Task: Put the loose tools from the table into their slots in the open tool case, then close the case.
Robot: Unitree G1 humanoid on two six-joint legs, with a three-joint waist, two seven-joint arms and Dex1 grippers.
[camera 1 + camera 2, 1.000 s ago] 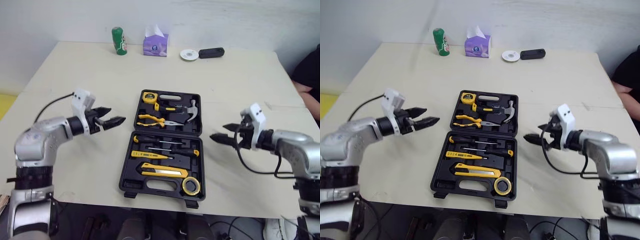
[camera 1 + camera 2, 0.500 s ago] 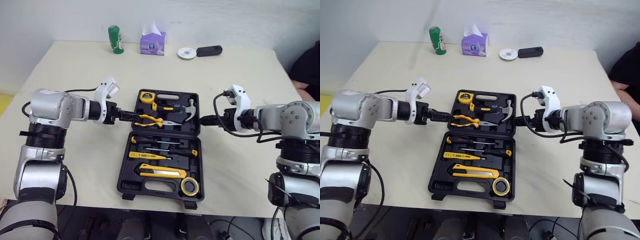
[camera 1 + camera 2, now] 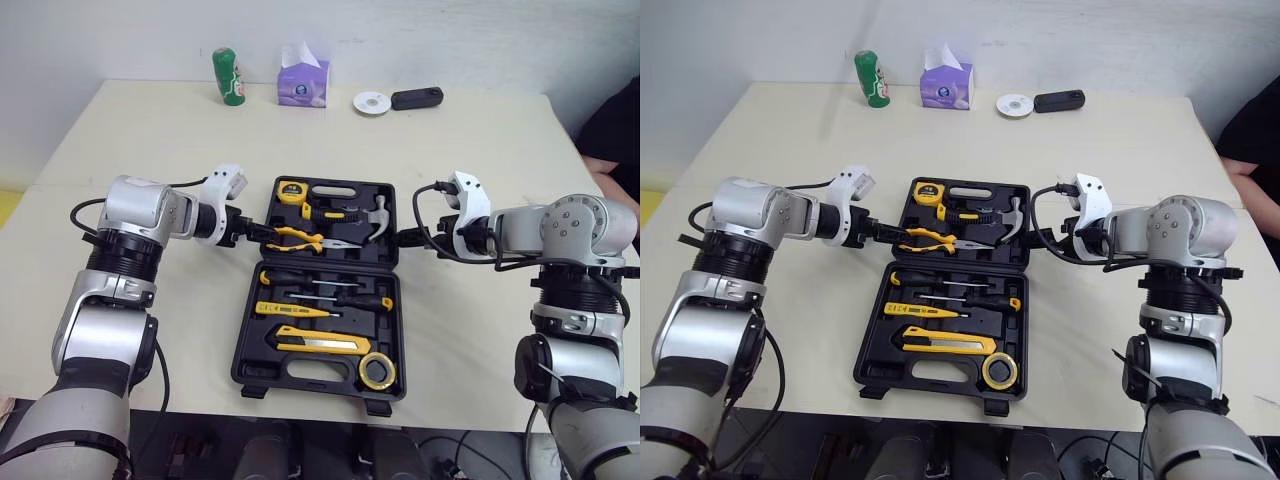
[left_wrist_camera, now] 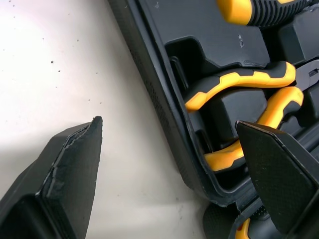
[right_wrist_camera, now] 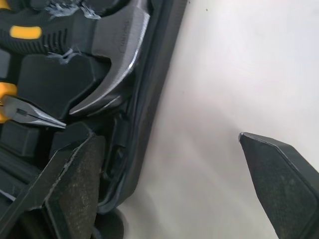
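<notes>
The black tool case point(image 3: 303, 373) lies open in the middle of the table. Its far half holds a tape measure point(image 3: 293, 190), yellow-handled pliers point(image 3: 305, 237) and a hammer point(image 3: 375, 218). The near half holds screwdrivers point(image 3: 320, 286), a utility knife point(image 3: 325, 345) and a yellow tape roll point(image 3: 378, 372). My left gripper point(image 3: 255, 232) is open at the far half's left rim point(image 4: 164, 99), one finger over the table and the other over the pliers point(image 4: 239, 82). My right gripper point(image 3: 405, 238) is open at the right rim point(image 5: 149, 99), straddling it beside the hammer head point(image 5: 117, 64).
Along the table's far edge stand a green can point(image 3: 228, 77), a purple tissue box point(image 3: 302, 85), a white disc point(image 3: 371, 101) and a black device point(image 3: 417, 98). A person's arm point(image 3: 615, 140) shows at the right edge. Bare tabletop lies on both sides of the case.
Both arms have swung inward from the open table. The grippers, once well clear of the case, now sit at the left and right rims of its far half.
</notes>
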